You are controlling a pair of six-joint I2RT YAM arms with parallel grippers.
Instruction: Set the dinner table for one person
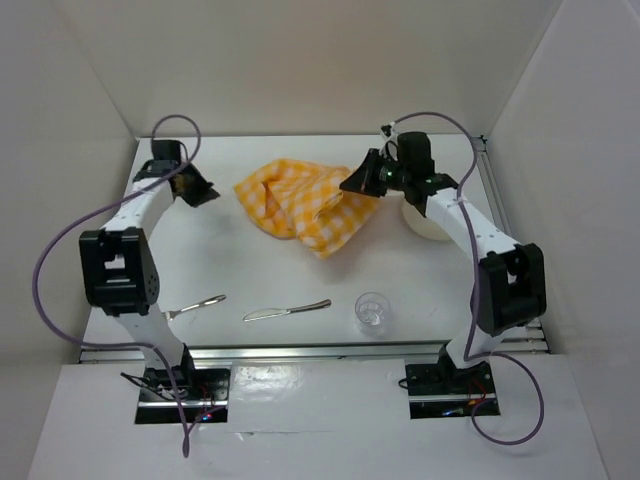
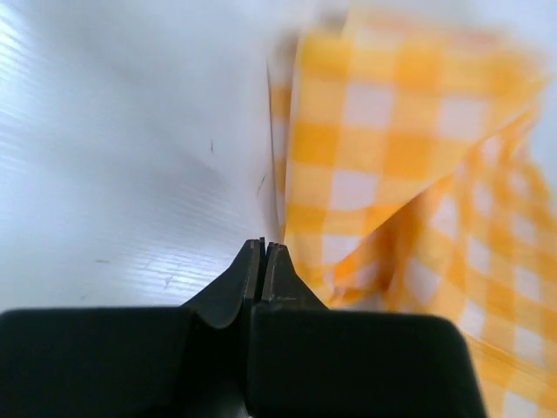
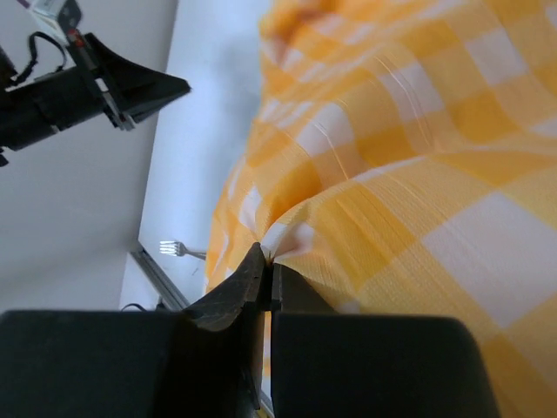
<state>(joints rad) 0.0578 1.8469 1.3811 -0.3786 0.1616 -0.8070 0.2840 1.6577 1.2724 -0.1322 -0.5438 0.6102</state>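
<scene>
We saw the white tabletop [image 1: 250, 265] filling the floor of a white-walled enclosure, with a metal rail along its near edge just beyond the two arm bases. Nearest us, a row of things ran along that near edge: a fork [image 1: 196, 305] toward the near left corner, a knife [image 1: 287, 311] about midway, and a clear glass [image 1: 372, 313] standing upright to the right of the knife. All three lay apart from one another. Farther back, from the middle of the tabletop toward the far edge, lay a crumpled yellow-and-white checked cloth [image 1: 295, 205]. A white dish [image 1: 425, 225] sat toward the right edge, partly hidden under the right arm, and we could not tell whether it was a bowl or a plate. The right tool [image 3: 268, 257] had its fingers pressed together on a pucker of the cloth at the cloth's right end. The left tool [image 2: 264, 252] was toward the far left corner, its fingers together with nothing between them. In the overhead view it stood apart from the cloth's left edge, with bare tabletop between.
</scene>
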